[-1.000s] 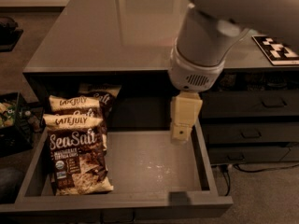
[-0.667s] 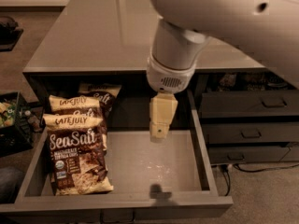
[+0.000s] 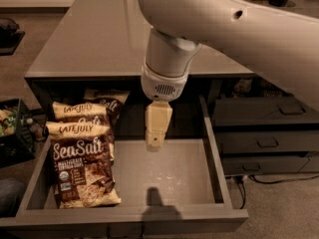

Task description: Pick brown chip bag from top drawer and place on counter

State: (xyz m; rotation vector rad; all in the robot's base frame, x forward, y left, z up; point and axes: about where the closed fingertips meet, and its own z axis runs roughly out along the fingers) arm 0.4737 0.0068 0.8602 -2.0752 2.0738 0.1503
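Camera view: my fingers (image 3: 155,141) are hanging over the open top drawer (image 3: 184,176), above the bare middle of its floor and well apart from any bag. I cannot tell whether they are released or clenched. The brown chip bag (image 3: 82,171) is leaning in the drawer, well to the left of my fingers and nearer the drawer front. Other look-alike bags (image 3: 79,116) are lying just behind it. The table (image 3: 99,39) is stretching away behind my fingers.
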